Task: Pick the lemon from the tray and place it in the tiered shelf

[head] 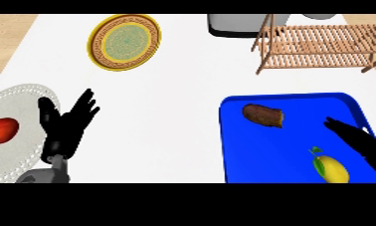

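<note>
yellow lemon, oval, with a small green leaf and stem at its upper left end. lying on its side, long axis tilted from upper left to lower right. resting on the floor of the tray, in its near right part, close to the view's lower edge. bright blue tray, rectangular with rounded corners and a low raised rim, flat on the white tabletop at the right side. tiered shelf of pale wooden slats on slanted legs, standing upright beyond the tray's far edge, near it but apart. lemon well apart from the shelf.
</note>
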You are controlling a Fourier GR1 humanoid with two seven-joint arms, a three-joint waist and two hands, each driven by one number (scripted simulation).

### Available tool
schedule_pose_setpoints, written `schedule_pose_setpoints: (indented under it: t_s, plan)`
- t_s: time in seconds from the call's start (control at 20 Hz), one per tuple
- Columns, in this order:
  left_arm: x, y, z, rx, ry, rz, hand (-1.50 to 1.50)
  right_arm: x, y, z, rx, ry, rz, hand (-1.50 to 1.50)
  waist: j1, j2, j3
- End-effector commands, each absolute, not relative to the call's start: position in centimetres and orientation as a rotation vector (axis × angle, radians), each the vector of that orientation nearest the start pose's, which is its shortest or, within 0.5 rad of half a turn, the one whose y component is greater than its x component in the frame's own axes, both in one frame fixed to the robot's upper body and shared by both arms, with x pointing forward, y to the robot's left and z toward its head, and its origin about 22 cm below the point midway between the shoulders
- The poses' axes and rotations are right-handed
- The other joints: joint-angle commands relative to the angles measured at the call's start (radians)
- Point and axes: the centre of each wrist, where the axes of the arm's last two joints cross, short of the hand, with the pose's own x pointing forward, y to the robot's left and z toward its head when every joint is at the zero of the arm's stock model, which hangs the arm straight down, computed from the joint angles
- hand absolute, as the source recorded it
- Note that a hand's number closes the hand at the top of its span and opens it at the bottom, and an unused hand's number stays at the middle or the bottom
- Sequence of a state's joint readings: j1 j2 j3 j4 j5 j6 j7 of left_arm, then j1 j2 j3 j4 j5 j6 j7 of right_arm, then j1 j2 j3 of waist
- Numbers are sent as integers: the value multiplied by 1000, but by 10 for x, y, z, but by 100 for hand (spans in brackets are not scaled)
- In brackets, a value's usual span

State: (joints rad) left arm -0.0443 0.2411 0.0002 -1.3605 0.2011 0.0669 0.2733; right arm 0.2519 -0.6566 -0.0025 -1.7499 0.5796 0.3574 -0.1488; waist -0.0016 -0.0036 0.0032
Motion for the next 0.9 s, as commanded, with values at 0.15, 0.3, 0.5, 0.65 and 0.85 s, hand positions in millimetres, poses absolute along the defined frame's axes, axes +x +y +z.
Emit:
schedule_pose_setpoints:
  t_s: [0.15, 0.3, 0.5, 0.65, 0.85]
  plan:
    - [240, 302, -41, 113, -1110, 47, 0, 203, -367, 38, -630, -1173, 1221, -150, 4, 5, -3]
    - [247, 299, -30, 84, -1100, 49, 0, 215, -352, 15, -642, -1188, 1239, -150, 8, 5, -3]
    - [231, 315, -33, 80, -1107, 42, 0, 206, -351, 10, -594, -1233, 1192, -150, 3, 3, -3]
    - [239, 303, -23, 113, -1131, 41, 0, 202, -345, 1, -590, -1241, 1213, -150, 2, 3, -3]
    - [247, 300, -24, 80, -1118, 35, 0, 218, -345, -11, -571, -1275, 1219, -150, 3, 4, -3]
